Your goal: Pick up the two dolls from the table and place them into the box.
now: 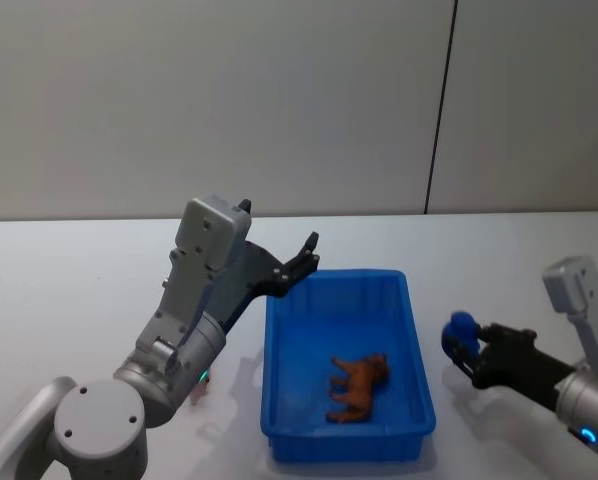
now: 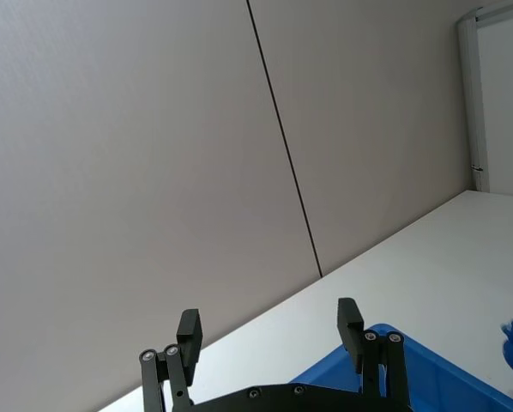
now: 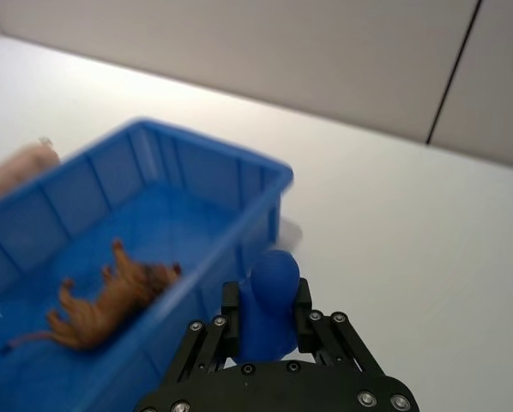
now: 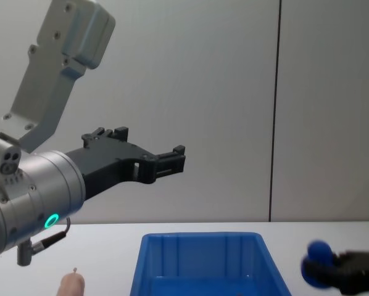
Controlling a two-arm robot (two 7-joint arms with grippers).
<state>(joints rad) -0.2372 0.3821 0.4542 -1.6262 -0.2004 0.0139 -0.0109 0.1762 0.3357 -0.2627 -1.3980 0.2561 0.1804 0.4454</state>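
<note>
One brown doll (image 1: 359,388) in box (image 1: 347,445); L gripper (image 2: 269,318) jaws open, R gripper (image 3: 267,298) gripping blue lump (image 3: 274,276)

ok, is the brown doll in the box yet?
In. The brown doll lies on the blue box's floor, inside its walls. Left gripper is open above the rim; right gripper, beside the box, grips a blue object.

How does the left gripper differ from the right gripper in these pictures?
The left gripper is open and empty; the right gripper is shut on a small blue object. The left gripper is high up by the box's left side; the right gripper is low, right of the box. Both are black.
</note>
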